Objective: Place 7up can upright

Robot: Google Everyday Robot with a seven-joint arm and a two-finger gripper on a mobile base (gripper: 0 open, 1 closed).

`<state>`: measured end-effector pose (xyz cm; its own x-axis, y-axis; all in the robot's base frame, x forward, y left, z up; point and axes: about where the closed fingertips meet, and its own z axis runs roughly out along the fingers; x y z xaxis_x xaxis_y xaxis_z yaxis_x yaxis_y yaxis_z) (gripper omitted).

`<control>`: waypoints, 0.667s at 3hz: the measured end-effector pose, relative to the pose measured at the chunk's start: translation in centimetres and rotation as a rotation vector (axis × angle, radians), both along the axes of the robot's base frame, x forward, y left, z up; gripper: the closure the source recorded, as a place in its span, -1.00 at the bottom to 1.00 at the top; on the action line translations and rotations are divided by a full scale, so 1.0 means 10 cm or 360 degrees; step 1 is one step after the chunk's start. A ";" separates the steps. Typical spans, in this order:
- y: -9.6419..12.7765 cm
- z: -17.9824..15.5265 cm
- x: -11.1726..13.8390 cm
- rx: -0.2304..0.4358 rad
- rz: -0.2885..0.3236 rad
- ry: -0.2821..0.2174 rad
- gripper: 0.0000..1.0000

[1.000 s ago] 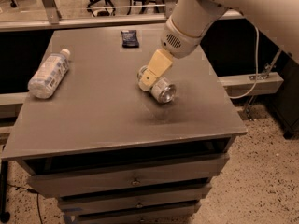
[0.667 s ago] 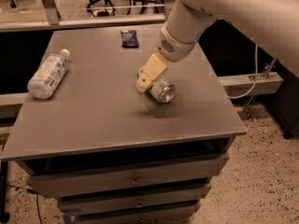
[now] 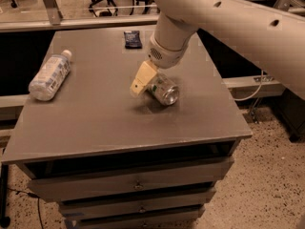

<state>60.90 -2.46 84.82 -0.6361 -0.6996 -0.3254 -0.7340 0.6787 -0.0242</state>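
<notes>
The 7up can [image 3: 165, 91] lies on its side near the middle of the grey table [image 3: 95, 123], one shiny silver end facing the camera and slightly right. My gripper [image 3: 150, 86] reaches down from the large white arm [image 3: 176, 37] and sits right at the can's left side, touching or straddling it. The far side of the gripper is hidden behind the can and the wrist.
A clear plastic bottle [image 3: 49, 75] with a white cap lies on its side at the table's left edge. A small dark packet [image 3: 132, 38] lies at the back. Drawers sit below the tabletop. Office chairs and a rail stand behind the table.
The wrist and gripper have shifted a little left and down along the can. The can has stayed in the same place on its side.
</notes>
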 end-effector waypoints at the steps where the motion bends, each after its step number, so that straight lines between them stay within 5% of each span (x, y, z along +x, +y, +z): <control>1: 0.06 -0.14 0.04 -0.0058 -0.0034 0.0046 -1.00; 2: 0.12 -0.20 0.11 -0.0113 -0.0061 0.0052 -0.73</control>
<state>62.03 -1.29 82.78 -0.6724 -0.6950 -0.2547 -0.7087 0.7038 -0.0496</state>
